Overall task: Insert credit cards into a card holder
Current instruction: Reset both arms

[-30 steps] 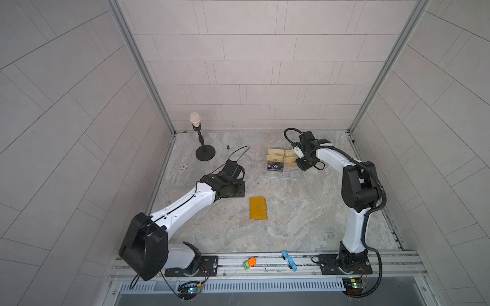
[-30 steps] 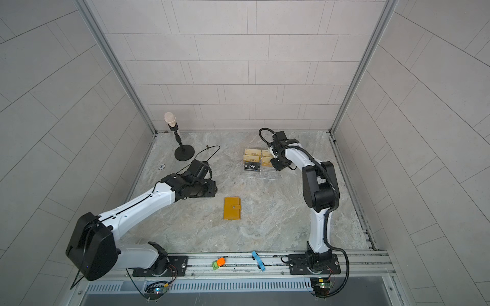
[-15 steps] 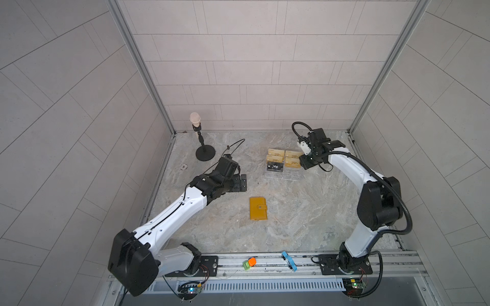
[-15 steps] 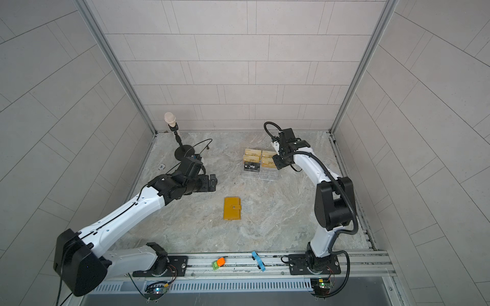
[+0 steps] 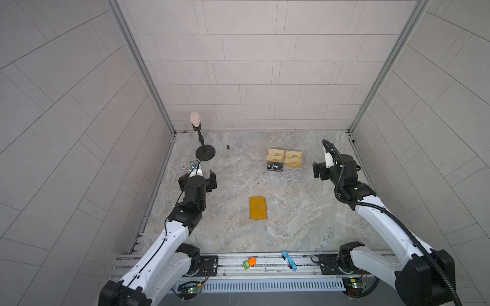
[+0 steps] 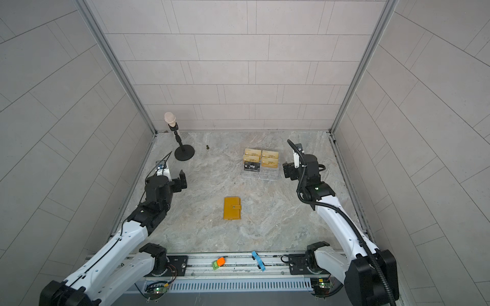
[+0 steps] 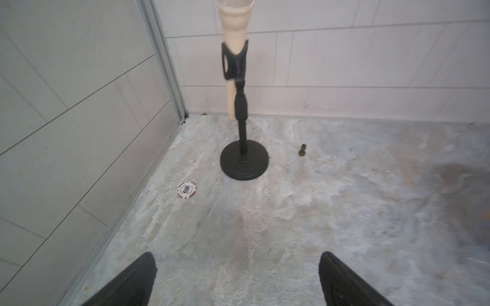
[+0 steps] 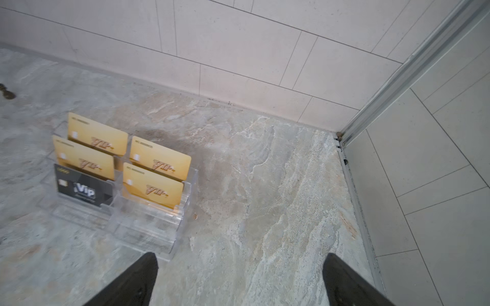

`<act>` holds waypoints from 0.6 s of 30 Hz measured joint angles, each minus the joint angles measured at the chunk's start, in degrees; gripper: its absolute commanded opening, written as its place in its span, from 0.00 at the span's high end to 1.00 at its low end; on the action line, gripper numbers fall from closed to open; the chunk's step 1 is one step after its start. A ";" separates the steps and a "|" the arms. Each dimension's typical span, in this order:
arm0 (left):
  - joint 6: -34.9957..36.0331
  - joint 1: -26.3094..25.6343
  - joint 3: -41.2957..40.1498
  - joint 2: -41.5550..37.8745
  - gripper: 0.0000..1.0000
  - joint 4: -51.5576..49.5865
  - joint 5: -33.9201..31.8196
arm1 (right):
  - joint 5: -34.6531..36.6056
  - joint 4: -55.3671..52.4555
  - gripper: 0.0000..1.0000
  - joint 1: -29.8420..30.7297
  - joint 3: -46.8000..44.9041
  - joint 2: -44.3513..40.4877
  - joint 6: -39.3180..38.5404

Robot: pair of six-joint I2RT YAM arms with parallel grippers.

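Observation:
A mustard-yellow wallet lies closed and flat mid-floor with its snap tab fastened. No gripper touches it. One black "Vip" credit card [image 5: 275, 167] [image 6: 252, 166] [image 8: 83, 188] stands in the front left slot of the card holder, a clear acrylic stand [image 8: 148, 222]. My left gripper [image 5: 197, 180] [image 7: 237, 255] hovers near the left wall, open and empty, facing the back left corner. Just right of the stand, my right gripper [image 5: 334, 171] [image 8: 240, 255] is also open and empty, over bare floor.
Several gold cards [image 5: 285, 157] [image 8: 153, 182] fill most of the stand's other slots. A microphone on a round black base [image 5: 204, 153] [image 7: 244, 161] stands at the back left, with a poker chip [image 7: 187, 190] and a small dark piece [image 7: 302, 150] nearby. Tiled walls close three sides.
Both grippers opened wide. The left arm swung away from the wallet toward the left wall. The right arm drew back from the card stand to its right.

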 measured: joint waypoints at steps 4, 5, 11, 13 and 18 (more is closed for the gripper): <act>3.08 0.04 -8.20 6.38 0.00 12.11 -2.69 | 4.24 11.30 0.00 -1.31 -13.79 0.04 1.49; 3.74 0.20 -8.98 8.20 0.00 14.75 -2.95 | 4.50 13.49 0.00 -2.05 -15.82 0.74 1.86; 5.40 3.61 -9.27 21.18 0.00 33.20 -0.70 | 5.05 27.08 0.00 -4.17 -16.00 13.27 2.97; 6.25 4.31 -7.80 25.07 0.00 36.48 0.48 | 5.01 30.88 0.00 -4.22 -15.58 17.51 3.10; 6.78 6.54 -5.70 31.65 0.00 45.16 3.61 | 4.92 39.47 0.00 -4.42 -15.82 25.27 3.26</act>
